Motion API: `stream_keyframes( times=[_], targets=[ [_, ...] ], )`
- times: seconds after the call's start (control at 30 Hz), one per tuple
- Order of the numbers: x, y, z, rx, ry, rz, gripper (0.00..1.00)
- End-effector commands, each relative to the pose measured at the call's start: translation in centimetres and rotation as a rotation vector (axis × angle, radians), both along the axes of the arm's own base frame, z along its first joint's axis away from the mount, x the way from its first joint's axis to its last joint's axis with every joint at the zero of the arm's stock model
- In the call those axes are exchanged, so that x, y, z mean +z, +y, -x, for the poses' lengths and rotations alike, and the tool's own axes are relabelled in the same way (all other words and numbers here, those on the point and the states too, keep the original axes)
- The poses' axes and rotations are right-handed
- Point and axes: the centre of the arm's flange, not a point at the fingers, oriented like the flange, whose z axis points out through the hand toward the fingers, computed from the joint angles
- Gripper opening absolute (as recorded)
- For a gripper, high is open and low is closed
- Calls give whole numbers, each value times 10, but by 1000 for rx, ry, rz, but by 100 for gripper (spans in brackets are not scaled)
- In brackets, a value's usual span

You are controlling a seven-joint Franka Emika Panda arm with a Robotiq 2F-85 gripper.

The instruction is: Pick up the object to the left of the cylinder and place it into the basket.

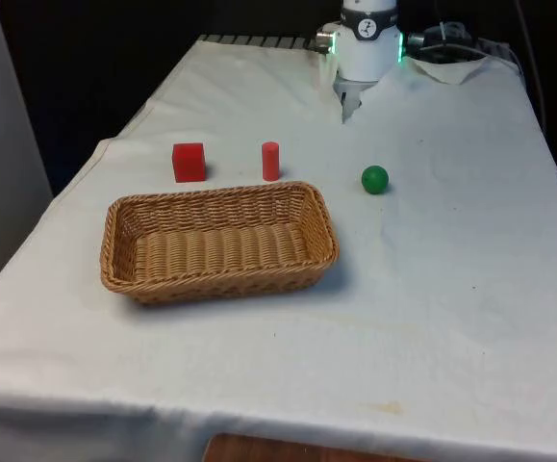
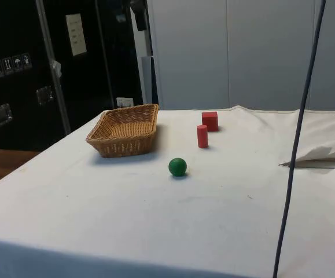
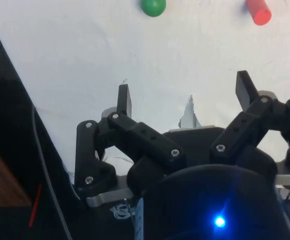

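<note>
White cloth carries a basket [image 1: 134, 268]; red cube [image 1: 189, 162] at its 12 o'clock, red cylinder [image 1: 270, 161] and green ball [image 1: 375, 179] toward 1 and 2 o'clock. Gripper [image 3: 185, 97] spread wide, empty.

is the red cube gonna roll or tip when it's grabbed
Probably neither: the red cube sits flat on the white cloth, with flat faces the open pincer can likely clamp squarely. It looks rigid and small, so likely light. The green ball would roll instead.

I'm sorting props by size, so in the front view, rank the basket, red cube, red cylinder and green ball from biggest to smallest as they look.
1. Basket, by far the largest.
2. Red cube.
3. Red cylinder, taller than the ball but slimmer.
4. Green ball; close to the cylinder, so these last two are unsure.
</note>
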Motion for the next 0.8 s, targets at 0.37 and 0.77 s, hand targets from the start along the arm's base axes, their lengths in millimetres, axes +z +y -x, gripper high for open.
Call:
stream_keyframes(
  times=[0.37,0.77],
  targets=[
    [-16,22,8,-1,-21,26,100],
    [-40,39,23,-4,-49,62,100]
  ],
)
